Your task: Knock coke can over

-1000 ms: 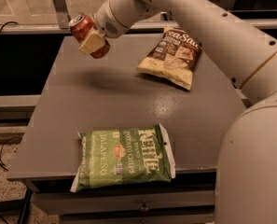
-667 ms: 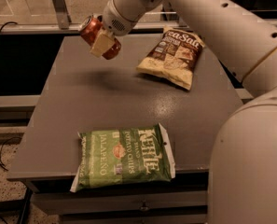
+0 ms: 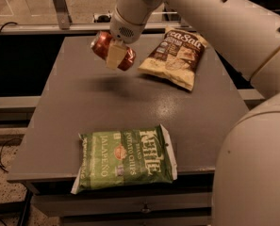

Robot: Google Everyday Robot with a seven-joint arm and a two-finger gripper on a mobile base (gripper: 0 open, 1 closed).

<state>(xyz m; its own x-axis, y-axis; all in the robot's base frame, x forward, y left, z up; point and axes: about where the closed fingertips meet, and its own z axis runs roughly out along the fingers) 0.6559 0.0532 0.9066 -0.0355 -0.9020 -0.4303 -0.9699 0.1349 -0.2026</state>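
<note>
Gripper [image 3: 115,53] hangs in the upper centre-left of the frame, its pale fingers [image 3: 112,60] clamped across the middle of the coke can [image 3: 100,43]. It holds the can clear of the table [image 3: 73,112]. The can lies tilted, close to horizontal, with one end pointing to the upper left and the other to the lower right. A soft shadow [image 3: 112,84] falls on the tabletop just below it.

Compared with a second ago, gripper and can have shifted rightward and lower in the frame. They have moved from the table's far left corner to a spot just left of the brown bag. The can has stayed in the grip throughout, and both bags lie where they did.

No writing can be made out on the can's red side. Below it, near the front edge of the table, a green chip bag [image 3: 125,160] lies flat. It reads "KETTLE BRAND", "POTATO CHIPS" and "JALAPEÑO", the lettering turned sideways. Right of the can, towards the far edge, a brown chip bag [image 3: 175,58] lies at an angle. It shows "ea Salt" in pale script, and its top-left corner is clear of the wrist. The white arm [image 3: 215,18] sweeps from the wrist across the upper right. The robot's body [image 3: 252,173] fills the lower right corner.
</note>
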